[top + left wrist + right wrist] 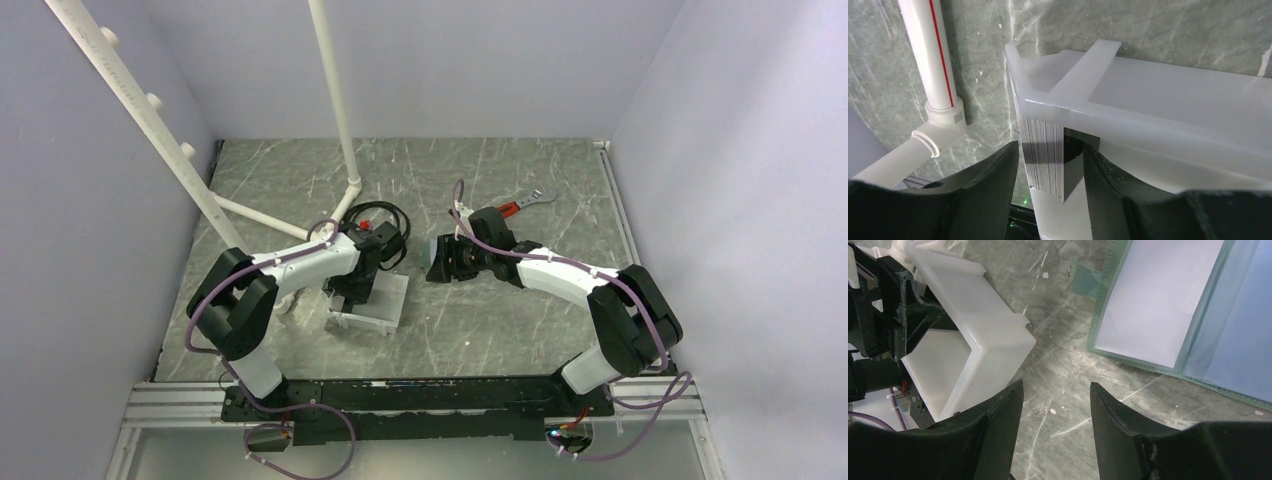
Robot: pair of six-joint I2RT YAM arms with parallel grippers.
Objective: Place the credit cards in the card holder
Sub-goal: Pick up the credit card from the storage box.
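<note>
A stack of credit cards [1043,155] stands on edge inside a white tray [1148,115]. A dark card [1072,172] leans off the stack's right side. My left gripper [1052,146] reaches down into the tray [388,312], open, with one finger on each side of the stack and close against it. The card holder [1158,295] lies spread open on the table, grey-green with light-blue pockets. In the top view it [436,258] is partly hidden by my right gripper [452,262]. The right gripper [1056,385] hangs open over bare table just beside the holder, holding nothing.
A red-handled wrench [525,202] lies behind the right arm. A white pipe frame [335,90] rises at the back left, with its elbow joint [940,125] next to the tray. A black cable coil [380,215] sits behind the left wrist. Walls close in on three sides.
</note>
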